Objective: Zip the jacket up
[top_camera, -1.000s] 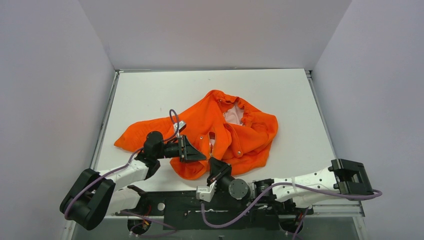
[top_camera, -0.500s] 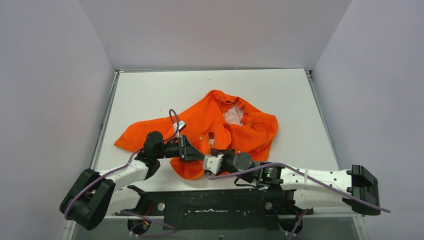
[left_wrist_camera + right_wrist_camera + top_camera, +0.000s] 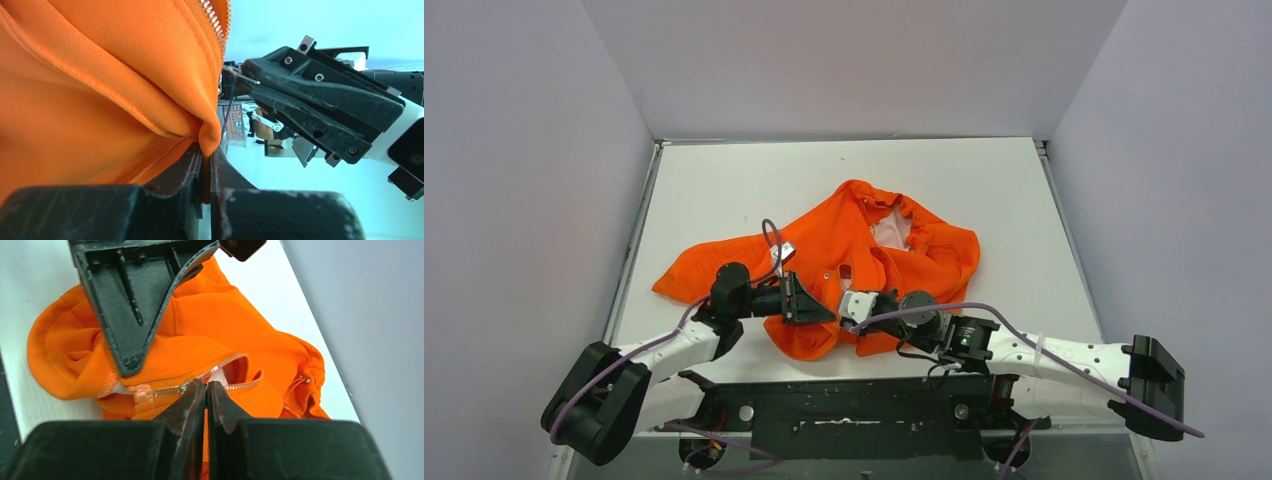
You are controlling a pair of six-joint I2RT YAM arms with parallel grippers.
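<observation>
One orange jacket [image 3: 894,250] is lying crumpled on the white bench [image 3: 724,190], near-centre. Two end effectors are gripping it: the left end effector [image 3: 206,150] is clenching its near edge, and the right end effector [image 3: 206,386] is pinching at the zipper [image 3: 220,367].

White table [image 3: 724,180] fills centre frame. Metal rail [image 3: 632,255] along its left edge, another [image 3: 1064,230] along the right. Pale grey walls [image 3: 854,60] at left, top, right.

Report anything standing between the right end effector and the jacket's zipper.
Nothing visible does. The right end effector has its tips right at the zipper of the jacket. The left end effector pinches the fabric beside it, not in between.
</observation>
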